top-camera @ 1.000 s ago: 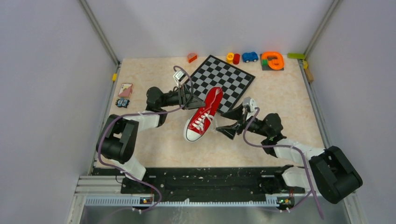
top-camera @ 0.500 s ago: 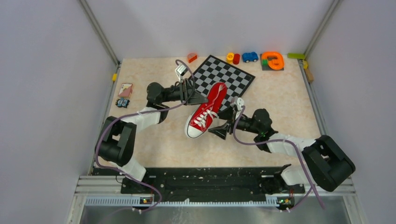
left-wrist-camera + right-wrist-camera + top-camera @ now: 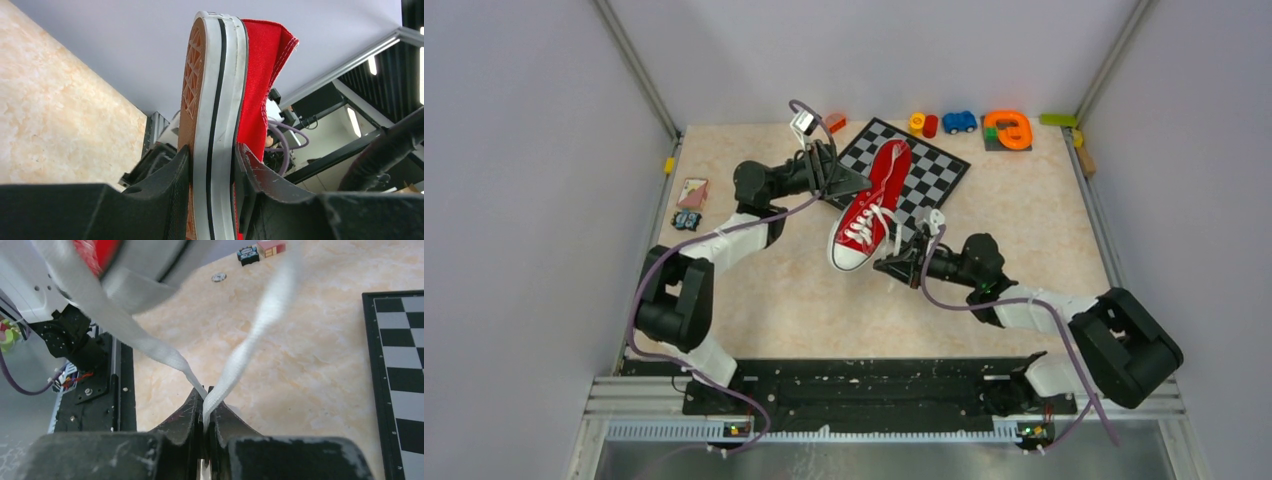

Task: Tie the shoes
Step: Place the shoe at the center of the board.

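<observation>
Closing moments ago, your right gripper [image 3: 205,401] now pinches both white laces [image 3: 243,352] together. Your left gripper [image 3: 212,161] clamps the red sneaker [image 3: 886,180] by its sole, held over the checkerboard [image 3: 939,170], so tying can likely begin.

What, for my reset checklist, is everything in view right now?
shoe: one, red with white sole edge, mid-table, heel end over the chessboard
laces: two strands, white, running from the shoe into the right claw
chessboard: one, black and white, far centre
toy car: one, blue, far edge
small cylinders: two, yellow and red, left of the car
ring piece: one, orange, right of the car
block: one, orange, far edge, left of the board
card: one, pink, left edge
table: one, beige
left claw: one, black, shut on the shoe's sole edge
right claw: one, black, shut on both laces
</observation>
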Available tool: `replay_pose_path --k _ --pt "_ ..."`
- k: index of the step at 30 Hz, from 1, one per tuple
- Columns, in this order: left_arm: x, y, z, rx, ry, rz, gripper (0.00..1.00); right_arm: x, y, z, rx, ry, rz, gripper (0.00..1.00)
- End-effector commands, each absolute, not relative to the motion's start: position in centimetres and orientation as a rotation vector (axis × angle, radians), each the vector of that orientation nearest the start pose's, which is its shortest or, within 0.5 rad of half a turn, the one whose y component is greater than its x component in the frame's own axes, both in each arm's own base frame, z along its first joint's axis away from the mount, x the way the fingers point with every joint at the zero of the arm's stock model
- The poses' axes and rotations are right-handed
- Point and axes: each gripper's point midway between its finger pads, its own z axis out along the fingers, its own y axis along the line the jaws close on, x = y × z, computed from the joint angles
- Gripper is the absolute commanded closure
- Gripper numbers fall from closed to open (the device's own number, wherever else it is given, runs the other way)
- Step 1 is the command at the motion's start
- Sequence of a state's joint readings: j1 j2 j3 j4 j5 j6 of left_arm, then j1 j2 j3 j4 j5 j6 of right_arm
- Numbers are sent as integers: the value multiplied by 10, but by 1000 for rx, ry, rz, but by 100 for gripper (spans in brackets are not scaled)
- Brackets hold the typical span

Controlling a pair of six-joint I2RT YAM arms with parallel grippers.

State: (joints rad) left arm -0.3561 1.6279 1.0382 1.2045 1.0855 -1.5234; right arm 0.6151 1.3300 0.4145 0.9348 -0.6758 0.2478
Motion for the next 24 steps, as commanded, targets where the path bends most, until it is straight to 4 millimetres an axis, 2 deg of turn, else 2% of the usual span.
replay_pose_path --k 1,4,7,8,9,11,14,18,20,21,22,24 --pt "315 -283 365 291 1500 -2042 90 220 302 228 -799 1327 1190 100" --pt "339 -273 339 155 1557 -2018 90 214 292 243 -744 1350 1192 100" --pt "358 -274 303 80 1671 -1937 91 210 279 252 -684 1420 1166 100" --pt "363 -274 289 57 1706 -1897 91 210 276 261 -670 1414 1152 100" --pt "367 -273 275 31 1738 -1859 91 211 274 259 -660 1465 1136 100" --pt "373 -272 249 -12 1783 -1796 90 215 270 267 -639 1515 1107 100" --pt "378 -272 209 -78 1831 -1748 90 226 273 281 -624 1594 1076 100" --pt "378 -279 162 -141 1874 -1741 89 239 289 296 -680 1695 1088 100" --pt "376 -277 141 -175 1896 -1724 78 245 297 294 -695 1777 1095 100" --pt "374 -275 133 -179 1909 -1706 69 248 300 289 -698 1821 1099 100" --pt "373 -272 125 -180 1927 -1664 56 250 303 286 -704 1855 1102 100" --pt "371 -263 110 -177 1991 -1549 42 255 306 274 -704 1920 1098 100"
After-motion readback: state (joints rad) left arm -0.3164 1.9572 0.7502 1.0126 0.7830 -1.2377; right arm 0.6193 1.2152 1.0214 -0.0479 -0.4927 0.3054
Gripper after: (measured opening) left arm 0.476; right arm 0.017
